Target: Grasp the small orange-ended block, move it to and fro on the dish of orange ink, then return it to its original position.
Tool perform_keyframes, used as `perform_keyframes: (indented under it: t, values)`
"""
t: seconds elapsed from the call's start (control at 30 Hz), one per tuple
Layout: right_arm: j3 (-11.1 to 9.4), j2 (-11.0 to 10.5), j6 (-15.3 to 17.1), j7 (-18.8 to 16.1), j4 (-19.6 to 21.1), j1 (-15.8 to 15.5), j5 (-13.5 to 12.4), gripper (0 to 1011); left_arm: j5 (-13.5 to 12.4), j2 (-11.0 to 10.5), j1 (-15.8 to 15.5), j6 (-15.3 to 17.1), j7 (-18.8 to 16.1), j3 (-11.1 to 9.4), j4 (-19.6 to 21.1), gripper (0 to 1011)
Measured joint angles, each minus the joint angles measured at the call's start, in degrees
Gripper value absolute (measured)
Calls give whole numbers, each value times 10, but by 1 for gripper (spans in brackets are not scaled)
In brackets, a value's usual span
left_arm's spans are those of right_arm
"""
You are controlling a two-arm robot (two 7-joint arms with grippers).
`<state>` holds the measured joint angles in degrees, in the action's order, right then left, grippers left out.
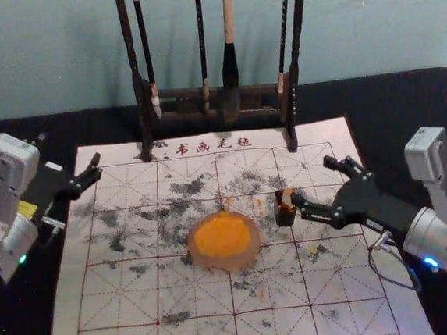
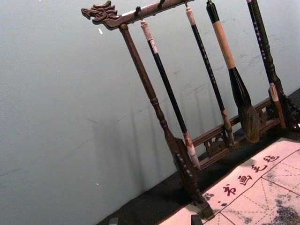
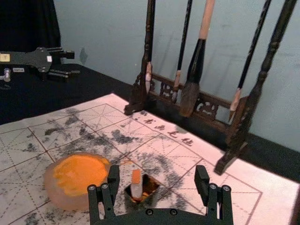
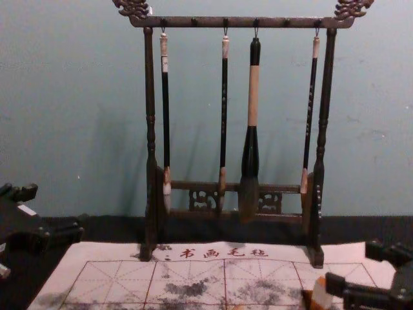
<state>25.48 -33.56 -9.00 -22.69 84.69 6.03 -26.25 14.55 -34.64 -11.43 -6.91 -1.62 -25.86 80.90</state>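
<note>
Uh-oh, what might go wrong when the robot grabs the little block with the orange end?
The right gripper is open, but the block sits nearer one finger, so closing might tip it. The block stands in a little dark cup, so the cup could get bumped or pinched too. The dish of orange ink is close by, so a knock might splash the mat.

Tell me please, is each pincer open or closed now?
Left pincer: open, holding nothing, out at the left.
Right pincer: open, holding nothing, close to the orange-ended block.
</note>
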Motion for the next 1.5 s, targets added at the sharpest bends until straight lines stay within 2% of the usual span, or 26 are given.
perform_keyframes:
  t: [0.27,0.7,1.07,1.5]
  values:
    - [9,30,12,-12,-37,20,14,1000,0,0,0,0,0,0,0,1001]
    - [13,58,16,-27,-78,45,43,1000,0,0,0,0,0,0,0,1001]
    - [11,67,18,-38,-84,47,63,1000,0,0,0,0,0,0,0,1001]
    - [10,67,17,-38,-84,47,61,1000,0,0,0,0,0,0,0,1001]
